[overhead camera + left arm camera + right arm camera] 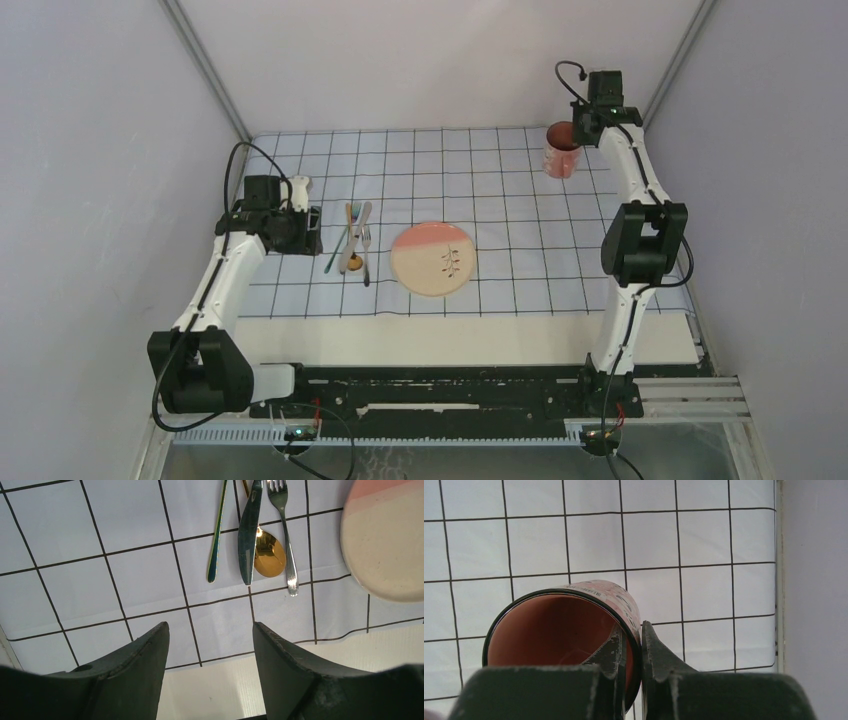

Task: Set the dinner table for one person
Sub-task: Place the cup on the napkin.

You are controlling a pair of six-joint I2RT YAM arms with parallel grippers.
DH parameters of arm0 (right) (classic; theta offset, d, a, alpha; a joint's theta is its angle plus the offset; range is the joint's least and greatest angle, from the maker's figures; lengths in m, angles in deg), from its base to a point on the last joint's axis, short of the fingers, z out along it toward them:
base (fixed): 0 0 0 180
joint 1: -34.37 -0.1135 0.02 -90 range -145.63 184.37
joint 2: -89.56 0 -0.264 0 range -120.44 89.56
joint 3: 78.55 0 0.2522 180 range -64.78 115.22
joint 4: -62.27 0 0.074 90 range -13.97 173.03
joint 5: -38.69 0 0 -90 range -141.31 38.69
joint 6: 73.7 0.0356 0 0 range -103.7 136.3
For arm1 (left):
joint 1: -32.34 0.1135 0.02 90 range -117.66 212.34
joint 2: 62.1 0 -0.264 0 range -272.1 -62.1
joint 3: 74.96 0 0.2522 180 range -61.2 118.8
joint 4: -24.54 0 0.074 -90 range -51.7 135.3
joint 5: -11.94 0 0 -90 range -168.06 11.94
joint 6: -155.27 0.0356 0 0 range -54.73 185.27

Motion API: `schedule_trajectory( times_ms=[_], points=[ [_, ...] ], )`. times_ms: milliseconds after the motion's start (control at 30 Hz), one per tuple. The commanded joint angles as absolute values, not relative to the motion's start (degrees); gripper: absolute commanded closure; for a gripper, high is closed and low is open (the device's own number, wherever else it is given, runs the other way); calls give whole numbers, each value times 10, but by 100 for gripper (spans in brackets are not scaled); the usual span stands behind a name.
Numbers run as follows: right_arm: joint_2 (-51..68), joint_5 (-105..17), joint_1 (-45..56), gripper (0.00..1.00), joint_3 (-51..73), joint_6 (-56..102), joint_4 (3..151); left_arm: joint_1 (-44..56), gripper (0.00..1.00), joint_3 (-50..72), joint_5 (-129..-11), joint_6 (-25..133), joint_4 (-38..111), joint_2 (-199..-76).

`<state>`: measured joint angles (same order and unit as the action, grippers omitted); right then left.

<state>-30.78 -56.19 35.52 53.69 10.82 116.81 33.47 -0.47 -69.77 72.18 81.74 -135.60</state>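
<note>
Two arms work over one broad, smooth, cream-white surface, a flat rectangle filling the floor of the booth. Its long axis runs left to right across the top view. Most of it lies under a pale-blue cloth ruled with a black grid, so only a bare strip shows along the near edge, in front of the arm bases.

The left gripper hangs over the near left part of the cloth. Its dark, wedge-shaped fingers stand wide apart, holding and touching nothing. The right gripper is at the far right corner, closed narrowly on the wall of a cup, with one finger inside the rim and the other outside. The cup is held up off the cloth.

The cup is a cylinder, terracotta inside, pink and patterned outside, with a thin dark rim. Just beyond the left fingers lies a bunch of cutlery: a dull steel knife, a shiny steel fork, a gold spoon partly beneath the knife, and a slim greenish handle. To their right sits a round glazed plate, pink on its far part, cream on the rest, with a small leaf motif.
</note>
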Motion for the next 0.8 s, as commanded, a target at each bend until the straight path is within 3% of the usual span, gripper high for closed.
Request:
schedule_trajectory(
  times_ms=[0, 633, 767],
  points=[
    [-245, -551, 361, 100, 513, 122, 1062, 333, 33, -17, -684, 715, 799, -1346],
    [-313, -528, 362, 100, 499, 131, 1005, 332, 33, -20, -692, 717, 787, -1363],
    [-283, -516, 361, 100, 443, 144, 984, 332, 33, -23, -696, 721, 790, -1351]
  ],
)
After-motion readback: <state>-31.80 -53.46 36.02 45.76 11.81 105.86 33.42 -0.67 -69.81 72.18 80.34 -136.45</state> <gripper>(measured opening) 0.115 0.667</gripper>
